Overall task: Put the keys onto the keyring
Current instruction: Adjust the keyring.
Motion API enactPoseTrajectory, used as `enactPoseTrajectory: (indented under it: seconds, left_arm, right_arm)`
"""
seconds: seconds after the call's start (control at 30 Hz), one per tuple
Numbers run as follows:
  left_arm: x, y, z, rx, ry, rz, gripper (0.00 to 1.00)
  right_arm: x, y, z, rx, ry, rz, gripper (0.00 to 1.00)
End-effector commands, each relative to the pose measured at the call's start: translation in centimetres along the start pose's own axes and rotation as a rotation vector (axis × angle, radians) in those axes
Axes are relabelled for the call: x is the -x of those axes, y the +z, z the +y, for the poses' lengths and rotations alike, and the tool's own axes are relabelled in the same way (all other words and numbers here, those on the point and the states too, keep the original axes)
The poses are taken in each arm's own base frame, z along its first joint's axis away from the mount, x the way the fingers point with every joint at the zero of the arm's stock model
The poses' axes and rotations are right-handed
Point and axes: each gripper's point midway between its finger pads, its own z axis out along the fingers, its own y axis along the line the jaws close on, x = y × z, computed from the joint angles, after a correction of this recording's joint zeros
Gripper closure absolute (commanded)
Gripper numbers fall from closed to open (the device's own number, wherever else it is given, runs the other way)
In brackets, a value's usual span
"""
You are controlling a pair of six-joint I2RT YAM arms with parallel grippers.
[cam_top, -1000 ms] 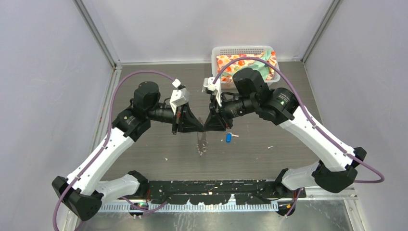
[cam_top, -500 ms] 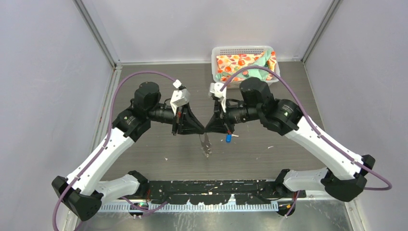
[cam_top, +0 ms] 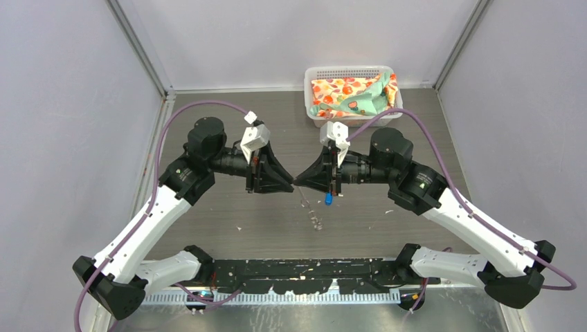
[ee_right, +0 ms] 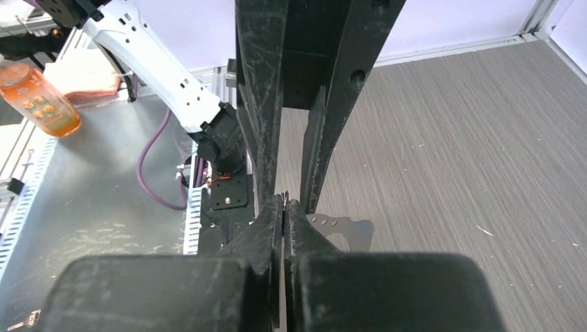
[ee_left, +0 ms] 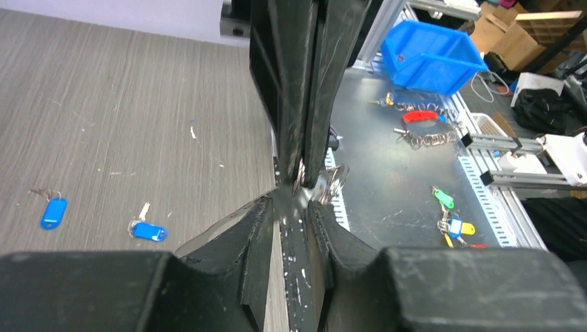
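Both grippers meet tip to tip above the table's middle. My right gripper [cam_top: 300, 182] [ee_right: 284, 202] is shut on the keyring [cam_top: 313, 214], a flat silvery plate with a scalloped edge that hangs down and to the right from its tips. In the left wrist view the keyring [ee_left: 332, 181] gleams at the ends of the right arm's closed fingers. My left gripper [cam_top: 289, 184] [ee_left: 292, 204] is open, with its jaws a little apart on either side of those fingers. Two keys with blue heads [ee_left: 53, 211] [ee_left: 149, 230] lie flat on the table. The top view shows one key [cam_top: 328, 199] just under the right gripper.
A white basket [cam_top: 346, 70] holding patterned cloth stands at the back right of the table. Small white specks dot the grey tabletop. Beyond the near edge lie a blue bin [ee_left: 432, 55] and bunches of coloured key tags [ee_left: 450, 218] on a metal bench.
The right gripper shut on the keyring and the left gripper's jaws came apart. The right arm swung outward to the right, and the hanging keyring shifted right and lower.
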Motion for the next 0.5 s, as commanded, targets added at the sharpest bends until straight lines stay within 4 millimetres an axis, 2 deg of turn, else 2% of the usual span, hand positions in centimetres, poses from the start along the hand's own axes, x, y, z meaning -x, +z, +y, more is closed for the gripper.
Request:
enactPoseTrajectory:
  seconds: [0.0, 0.17, 0.47]
  left_arm:
    - [2.4, -0.1, -0.9, -0.021, 0.048, -0.064, 0.73]
    - [2.8, -0.1, -1.4, -0.042, 0.036, -0.076, 0.73]
    - [1.4, -0.4, -1.6, -0.032, 0.041, -0.050, 0.78]
  right_arm:
    - [2.8, 0.3, 0.5, 0.025, -0.021, -0.132, 0.99]
    - [2.6, 0.7, 0.4, 0.030, -0.004, -0.144, 0.99]
    - [3.3, 0.4, 0.5, 0.020, 0.003, -0.202, 0.99]
